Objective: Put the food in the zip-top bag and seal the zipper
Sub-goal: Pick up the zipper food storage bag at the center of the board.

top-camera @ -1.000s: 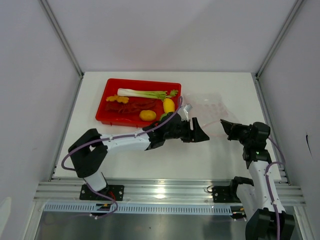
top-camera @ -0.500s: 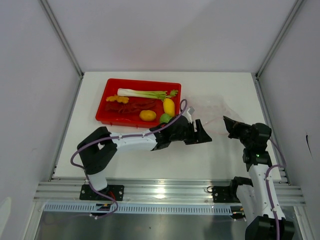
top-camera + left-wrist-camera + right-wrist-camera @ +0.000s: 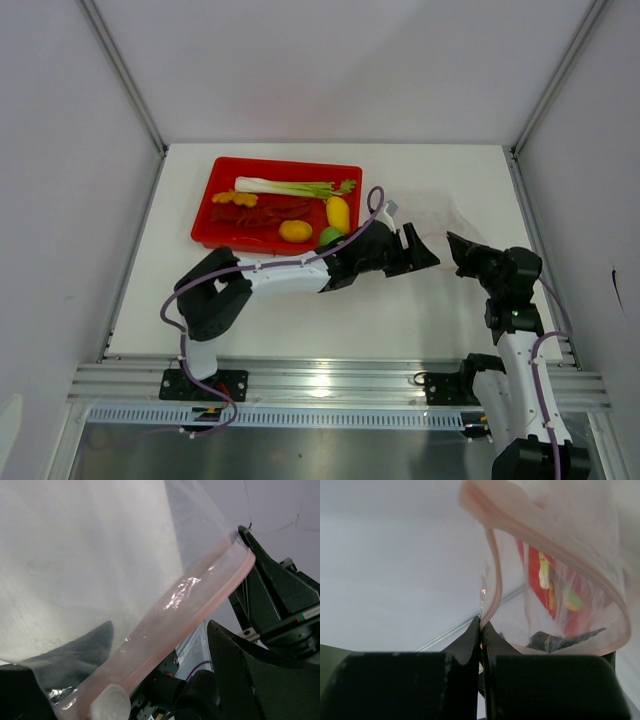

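Right gripper is clamped tight on the zipper, pinching the pink strip at one end of the mouth and holding that corner of the zip-top bag off the table, just right of the red tray. Left gripper has its jaws spread wide. In its wrist view the strip runs between the two fingers, not pinched. The bag holds nothing. All the food sits in the tray: leek along the far side, chillies and orange ruffled piece to the left, yellow fruits and green fruit at the corner nearest the bag.
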Robot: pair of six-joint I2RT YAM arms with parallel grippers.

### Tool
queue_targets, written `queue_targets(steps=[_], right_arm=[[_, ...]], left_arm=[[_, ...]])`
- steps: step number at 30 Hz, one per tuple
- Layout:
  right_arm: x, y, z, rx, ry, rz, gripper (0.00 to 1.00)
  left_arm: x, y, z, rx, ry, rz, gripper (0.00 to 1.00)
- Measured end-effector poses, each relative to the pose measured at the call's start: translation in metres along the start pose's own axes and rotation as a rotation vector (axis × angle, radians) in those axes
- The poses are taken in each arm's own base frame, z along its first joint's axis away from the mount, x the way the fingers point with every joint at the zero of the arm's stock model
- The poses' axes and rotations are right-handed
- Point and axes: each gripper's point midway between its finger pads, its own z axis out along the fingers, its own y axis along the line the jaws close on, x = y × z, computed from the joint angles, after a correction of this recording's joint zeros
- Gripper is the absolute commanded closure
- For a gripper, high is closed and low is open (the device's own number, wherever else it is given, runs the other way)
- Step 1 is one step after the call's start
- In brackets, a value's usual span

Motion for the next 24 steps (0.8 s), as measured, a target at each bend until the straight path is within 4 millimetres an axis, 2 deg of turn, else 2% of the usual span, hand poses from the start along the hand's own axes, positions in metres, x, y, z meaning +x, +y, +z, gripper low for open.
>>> queue_targets(steps=[4, 13, 14, 16, 17, 20, 23, 24], right_arm=[[0.002, 0.0, -0.002, -0.004, -0.001, -0.004, 1.0], [0.005, -0.004, -0.006, 0.003, -0.007, -0.005, 1.0], [0.005, -0.004, -0.006, 0.005, -0.008, -0.006, 1.0], [0.005, -0.005, -0.007, 0.003, -0.011, -0.007, 1.0], [0.005, -0.004, -0.008, 0.001, -0.012, -0.008, 1.0], [0.006, -0.003, -0.009, -0.007, -0.009, -0.012, 1.0], [0.007, -0.004, -0.01, -0.006, -0.007, -0.03, 1.0], [0.007, -0.005, -0.01, -0.003, -0.006, -0.044, 0.97]], left_arm=[[-0.003, 0.002, 0.008, -0.018, -0.011, -0.011, 0.31], [-0.005, 0.01, 0.015, -0.05, -0.02, -0.016, 0.6], [-0.006, 0.012, 0.015, -0.056, -0.023, -0.014, 0.67], [-0.008, 0.014, 0.016, -0.063, -0.028, -0.013, 0.74], [-0.008, 0.015, 0.015, -0.066, -0.029, -0.012, 0.83], [-0.009, 0.018, 0.015, -0.076, -0.028, -0.004, 0.99], [-0.01, 0.024, 0.014, -0.095, -0.026, 0.012, 0.99], [-0.011, 0.027, 0.014, -0.103, -0.024, 0.022, 1.0]])
